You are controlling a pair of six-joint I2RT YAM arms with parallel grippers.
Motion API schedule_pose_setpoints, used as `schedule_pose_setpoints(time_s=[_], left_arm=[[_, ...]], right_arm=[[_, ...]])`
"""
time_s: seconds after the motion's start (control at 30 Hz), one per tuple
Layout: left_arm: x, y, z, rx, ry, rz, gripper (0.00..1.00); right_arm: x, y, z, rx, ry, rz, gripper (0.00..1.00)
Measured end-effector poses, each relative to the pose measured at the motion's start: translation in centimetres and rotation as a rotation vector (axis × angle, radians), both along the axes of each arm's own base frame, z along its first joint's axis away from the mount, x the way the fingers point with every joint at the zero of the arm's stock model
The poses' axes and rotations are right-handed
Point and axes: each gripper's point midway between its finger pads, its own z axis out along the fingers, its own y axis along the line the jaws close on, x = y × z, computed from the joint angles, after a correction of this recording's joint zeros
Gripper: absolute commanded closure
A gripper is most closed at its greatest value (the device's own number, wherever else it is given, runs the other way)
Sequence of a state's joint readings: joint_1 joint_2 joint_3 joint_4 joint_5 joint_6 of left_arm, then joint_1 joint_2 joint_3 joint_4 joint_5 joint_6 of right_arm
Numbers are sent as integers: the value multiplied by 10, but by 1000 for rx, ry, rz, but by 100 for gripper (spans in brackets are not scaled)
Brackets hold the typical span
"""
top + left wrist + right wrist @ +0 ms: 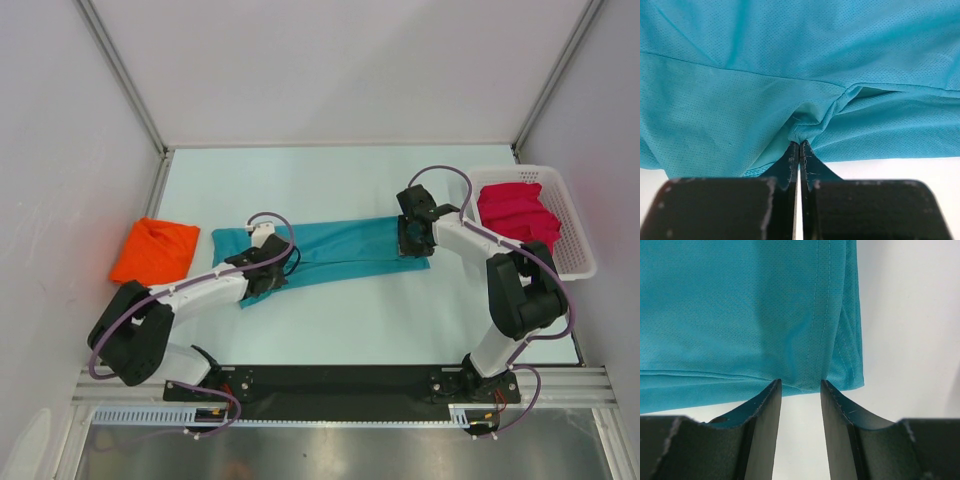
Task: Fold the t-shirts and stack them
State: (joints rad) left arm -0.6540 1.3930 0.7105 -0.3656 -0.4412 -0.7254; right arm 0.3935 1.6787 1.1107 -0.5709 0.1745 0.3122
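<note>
The teal t-shirt [345, 245] lies across the middle of the table as a long folded strip. My left gripper [270, 272] is shut on its near edge towards the left end, and the cloth [740, 100] bunches into a pinch at the closed tips [799, 145]. My right gripper [412, 243] is open at the strip's right end. In the right wrist view the hemmed corner [840, 340] lies just at the fingertips of that gripper [800, 384], with nothing gripped. The orange t-shirt [155, 250] lies folded at the left. The magenta t-shirt [515, 212] sits in the basket.
The white slotted basket [575, 235] stands at the right edge of the table, close to the right arm's elbow. White walls and metal posts enclose the table. A black rail [340, 385] with both arm bases runs along the near edge.
</note>
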Motion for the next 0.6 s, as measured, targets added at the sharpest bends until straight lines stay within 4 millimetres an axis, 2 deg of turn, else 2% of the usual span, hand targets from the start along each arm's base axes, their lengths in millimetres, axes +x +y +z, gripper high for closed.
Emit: schedule_pose_setpoints(time_s=[0.37, 0.6], left_arm=[[1, -3, 3, -16, -9, -4, 100], [-4, -17, 3, -42, -5, -42, 100]], right_arm=[[-1, 1, -5, -1, 17, 3, 58], [-3, 3, -8, -4, 25, 11, 58]])
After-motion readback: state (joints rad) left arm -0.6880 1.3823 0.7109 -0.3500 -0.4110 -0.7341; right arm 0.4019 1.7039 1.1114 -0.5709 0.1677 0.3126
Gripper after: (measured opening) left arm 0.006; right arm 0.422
